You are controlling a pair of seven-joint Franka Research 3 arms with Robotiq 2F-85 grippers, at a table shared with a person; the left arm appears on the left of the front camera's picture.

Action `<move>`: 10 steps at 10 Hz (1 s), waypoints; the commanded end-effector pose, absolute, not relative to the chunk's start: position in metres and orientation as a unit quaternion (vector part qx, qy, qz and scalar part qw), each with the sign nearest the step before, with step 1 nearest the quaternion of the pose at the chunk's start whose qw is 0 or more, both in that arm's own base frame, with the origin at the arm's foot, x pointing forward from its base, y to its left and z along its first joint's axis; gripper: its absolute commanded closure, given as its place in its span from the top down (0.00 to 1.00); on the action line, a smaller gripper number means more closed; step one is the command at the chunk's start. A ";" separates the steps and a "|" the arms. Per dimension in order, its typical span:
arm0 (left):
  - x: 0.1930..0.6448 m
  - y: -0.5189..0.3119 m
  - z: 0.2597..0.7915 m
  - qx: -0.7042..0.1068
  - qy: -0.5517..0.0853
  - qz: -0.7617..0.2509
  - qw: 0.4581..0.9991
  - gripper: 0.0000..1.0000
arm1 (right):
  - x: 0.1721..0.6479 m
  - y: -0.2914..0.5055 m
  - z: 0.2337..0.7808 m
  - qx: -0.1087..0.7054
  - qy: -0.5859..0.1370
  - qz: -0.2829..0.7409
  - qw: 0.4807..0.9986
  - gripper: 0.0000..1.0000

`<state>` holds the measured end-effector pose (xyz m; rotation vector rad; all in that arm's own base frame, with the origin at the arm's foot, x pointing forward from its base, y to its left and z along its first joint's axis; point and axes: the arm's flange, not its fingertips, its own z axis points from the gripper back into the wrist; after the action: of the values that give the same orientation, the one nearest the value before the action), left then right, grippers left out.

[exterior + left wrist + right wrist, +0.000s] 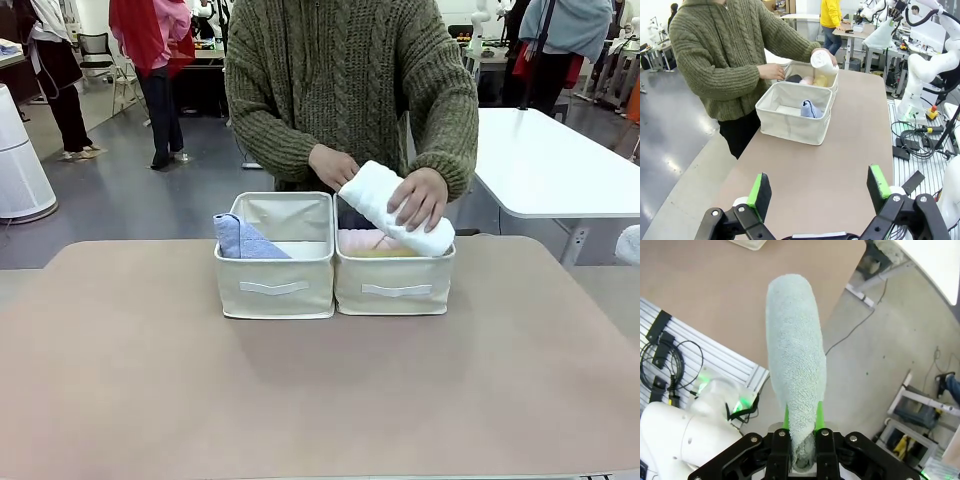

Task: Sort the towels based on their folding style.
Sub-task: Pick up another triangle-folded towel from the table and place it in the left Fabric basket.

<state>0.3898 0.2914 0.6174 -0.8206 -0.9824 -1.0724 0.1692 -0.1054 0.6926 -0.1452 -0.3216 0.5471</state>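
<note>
Pinches the grey-teal cone towel (795,365) by its narrow end in the right gripper (802,422), pads pressed tight on it, wide end pointing away, out past the edge of the worktop (300,400) and above the floor rather than over either bin. Probably belongs with the other cone, so carry it high across to the left bin (274,288), come in from above the rim, lower until the wide end rests on the bin's bottom beside the light blue towel (245,240), and only then let go. Avoid dragging the soft tip over the fabric wall, which would likely buckle. Steer well apart from the person's hand (420,198), which grasps the white rolled towel (395,208) tilted over the right bin (396,290). Hovers the left gripper (819,189) spread wide and empty above the near worktop, well apart from both bins. In the left bin: the light blue cone alone, leaning at the wall on the robot's left, bare bottom beside it. In the right bin: a pink roll (362,240), a yellow roll (821,80) and a dark grey roll (794,78), close together below the white one.
</note>
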 end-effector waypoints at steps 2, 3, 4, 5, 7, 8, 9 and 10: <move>0.388 0.291 0.619 -0.363 -0.443 -0.475 0.668 1.00 | 0.189 -0.101 0.698 -0.067 -0.159 0.265 0.949 0.04; 0.388 0.291 0.619 -0.363 -0.443 -0.475 0.668 1.00 | 0.198 -0.097 0.701 -0.063 -0.159 0.271 0.947 0.04; 0.388 0.291 0.619 -0.363 -0.443 -0.475 0.668 1.00 | 0.212 -0.090 0.703 -0.059 -0.157 0.277 0.946 0.04; 0.388 0.291 0.619 -0.363 -0.443 -0.475 0.668 1.00 | 0.229 -0.081 0.701 -0.062 -0.147 0.279 0.947 0.04; 0.388 0.291 0.619 -0.363 -0.443 -0.475 0.668 1.00 | 0.269 -0.060 0.699 -0.051 -0.133 0.289 0.947 0.04; 0.388 0.291 0.619 -0.363 -0.443 -0.475 0.668 1.00 | 0.291 -0.048 0.697 -0.035 -0.132 0.297 0.945 0.04; 0.388 0.291 0.619 -0.363 -0.443 -0.475 0.668 1.00 | 0.314 -0.036 0.692 -0.021 -0.121 0.306 0.944 0.04; 0.388 0.291 0.619 -0.363 -0.443 -0.475 0.668 1.00 | 0.335 -0.025 0.685 -0.014 -0.108 0.309 0.945 0.04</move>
<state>0.3899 0.2912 0.6176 -0.8204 -0.9824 -1.0732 0.3178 -0.0312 0.6766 -0.0564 -0.2328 0.6338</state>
